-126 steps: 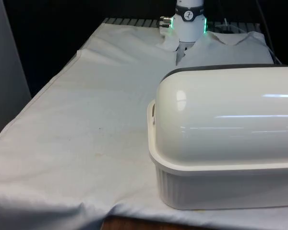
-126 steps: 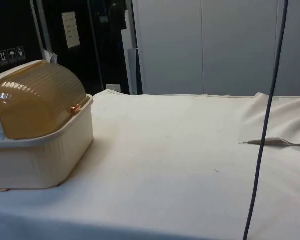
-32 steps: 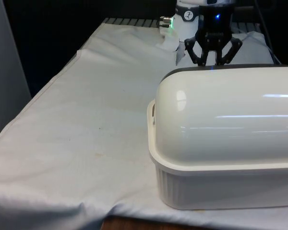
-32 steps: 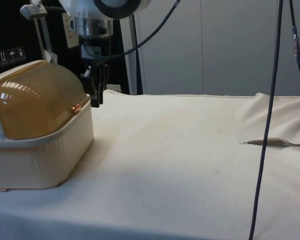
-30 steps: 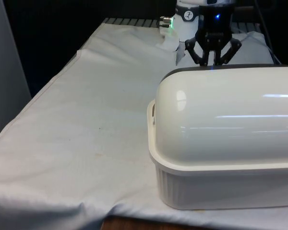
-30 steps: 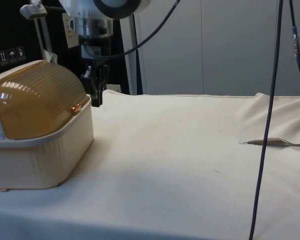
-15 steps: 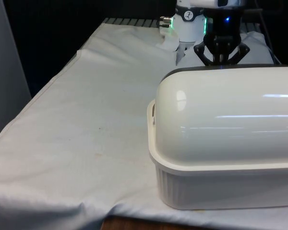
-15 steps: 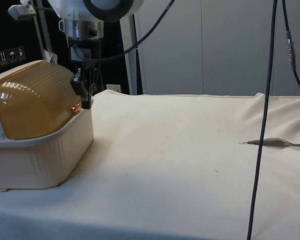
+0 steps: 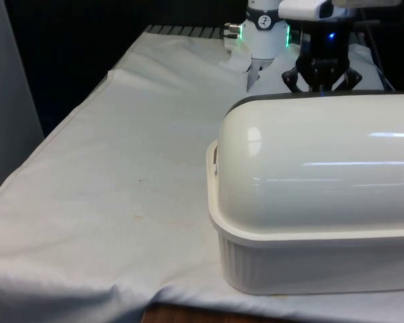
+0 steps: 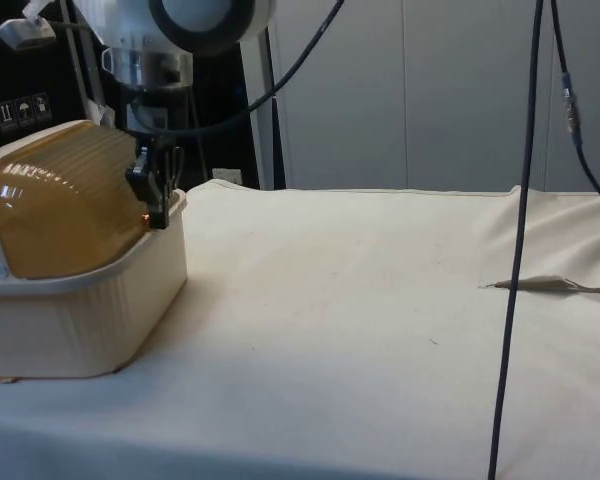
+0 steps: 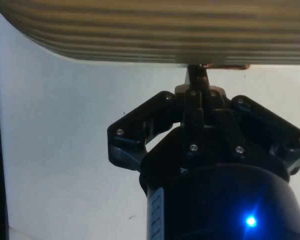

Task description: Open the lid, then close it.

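A cream bread box (image 9: 310,256) stands at the table's near end on the front view's right, its back to that camera. Its amber ribbed roll lid (image 10: 60,210) is down over the cream base (image 10: 80,320). In the side view my black gripper (image 10: 158,216) hangs straight down at the lid's lower front edge, just above the base's rim. The wrist view has the two fingers pressed together, shut, with their tips (image 11: 196,75) against the small copper handle (image 11: 225,66) under the ribbed lid (image 11: 140,30). From the front, the gripper (image 9: 321,81) rises just behind the box's top.
White cloth (image 10: 360,300) covers the table towards the side view's right, with a raised fold (image 10: 550,285) at the far right. A dark cable (image 10: 515,260) hangs down in front of the side camera. The robot's base (image 9: 262,33) stands at the table's far end.
The fingers have closed. The gripper has shifted towards the front view's right and in against the lid's front edge at the handle, a little lower. The lid has not moved.
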